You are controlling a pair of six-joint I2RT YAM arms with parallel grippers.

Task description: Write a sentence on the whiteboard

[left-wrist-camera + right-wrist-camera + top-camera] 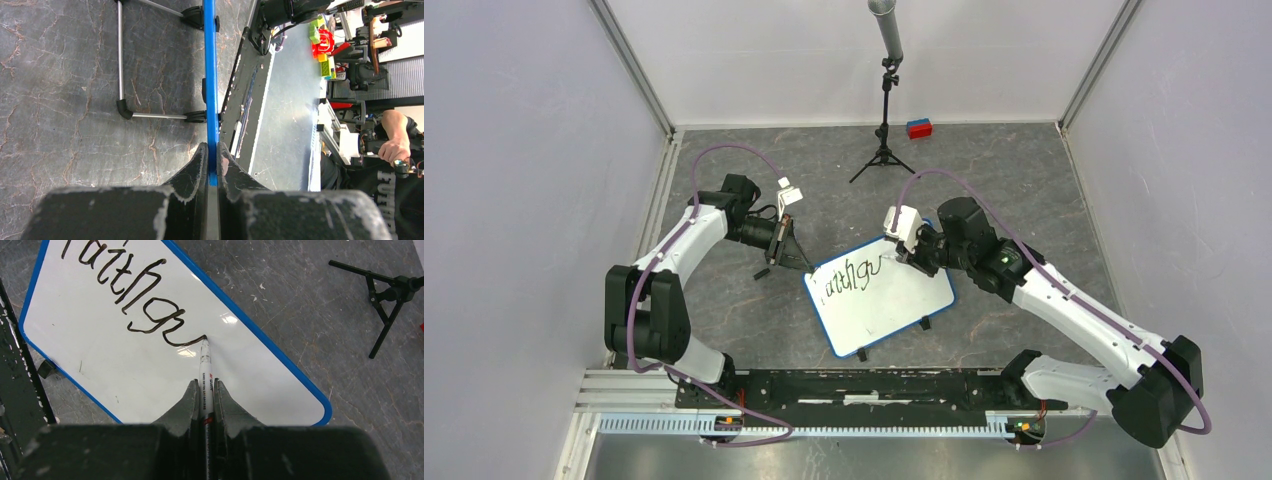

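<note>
Whiteboard (pixel 894 310), flat, white, blue-rimmed: centre of top view on grey table (pixel 1024 180). Left claw (pixel 212 150): clamped on its rim. Right claw (pixel 205 387): gripping white marker pen (pixel 204 357), tip touching end of black cursive sentence (pixel 852 274); blank surface ahead toward lower right of right-wrist view, along board's long axis.

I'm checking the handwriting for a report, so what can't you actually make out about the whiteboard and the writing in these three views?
- Top view: the writing is too small to read.
- Left wrist view: the whiteboard shows edge-on, so its face is hidden.
- Right wrist view: the first letters are cut off by the top edge; the rear of the marker is buried between the jaws.
</note>
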